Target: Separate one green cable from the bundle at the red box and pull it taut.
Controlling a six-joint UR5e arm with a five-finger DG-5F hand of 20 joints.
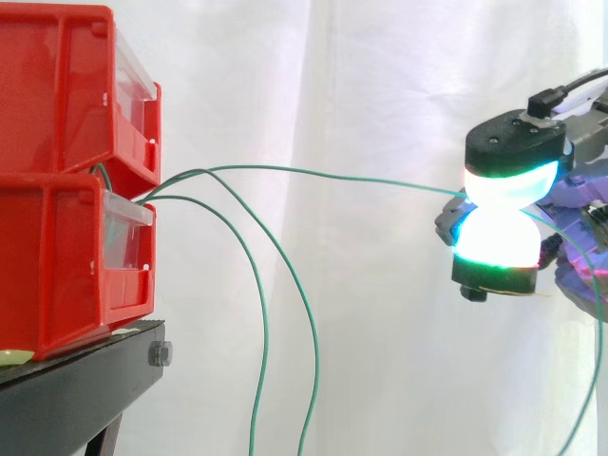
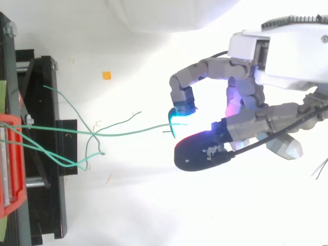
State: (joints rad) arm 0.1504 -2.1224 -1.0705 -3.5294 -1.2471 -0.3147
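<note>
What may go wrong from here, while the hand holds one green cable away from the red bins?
1. The hand pinches the green cable only between its glowing pads, so a harder pull might let it slip out.
2. In the top view this cable crosses the loose cables near the stand, so they may be dragged along.
3. It comes out between the stacked red bins; a strong pull might shift them.

A black stand (image 1: pixel 76 380) and an orange scrap (image 2: pixel 106 75), perhaps tape.
</note>
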